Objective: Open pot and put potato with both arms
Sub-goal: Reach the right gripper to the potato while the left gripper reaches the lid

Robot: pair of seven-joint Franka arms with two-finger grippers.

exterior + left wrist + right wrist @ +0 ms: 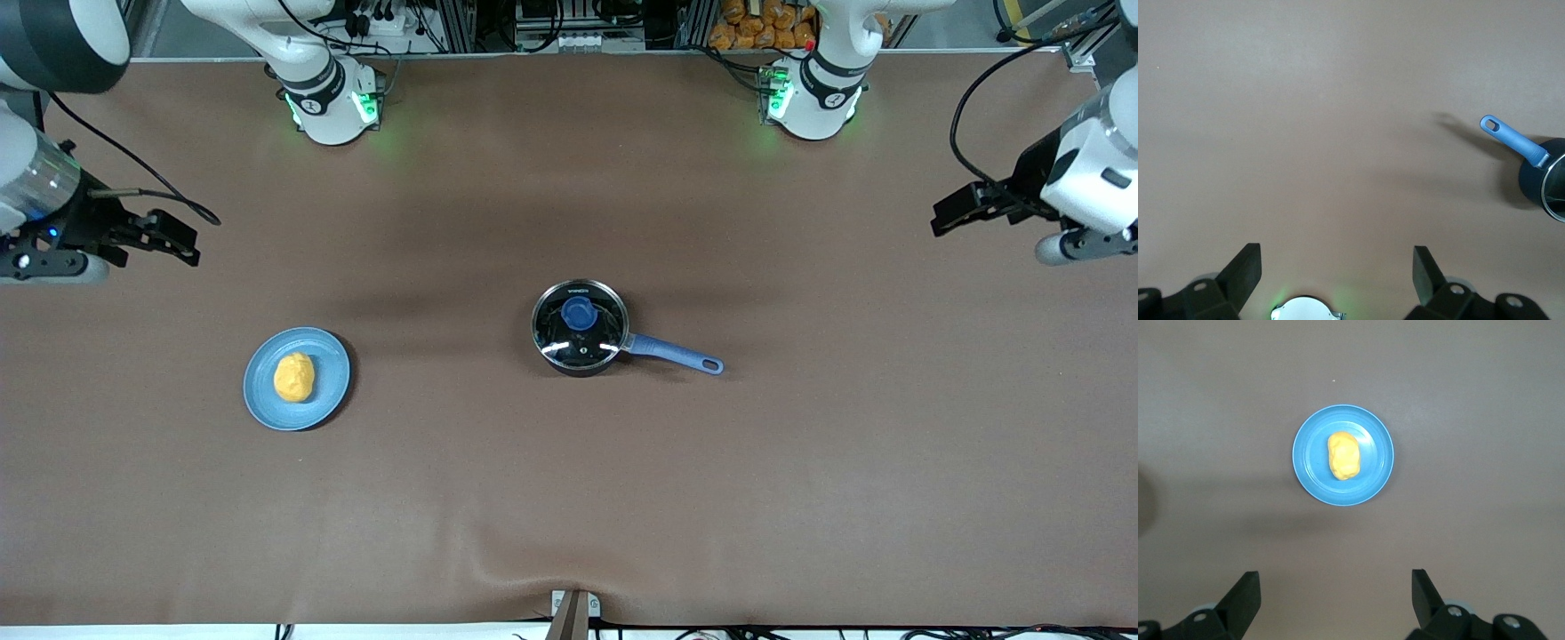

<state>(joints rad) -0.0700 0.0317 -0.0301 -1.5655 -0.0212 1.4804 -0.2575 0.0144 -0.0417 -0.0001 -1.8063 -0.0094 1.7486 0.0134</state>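
Observation:
The black pot [580, 329] stands mid-table with its glass lid and blue knob [579, 313] on, its blue handle [673, 353] pointing toward the left arm's end. The yellow-orange potato [294, 377] lies on a light-blue plate [331, 384] toward the right arm's end. My left gripper [944, 215] is open and empty, up in the air at its end of the table; its view shows the pot's edge [1545, 183] and handle [1513, 139]. My right gripper [182, 240] is open and empty, up in the air at its end; its view shows the potato [1343, 456] on the plate [1377, 453].
The brown table cover [569, 498] has a small fold at the edge nearest the front camera. The two arm bases [333, 102] [813, 98] stand along the table's back edge, with cables and equipment by them.

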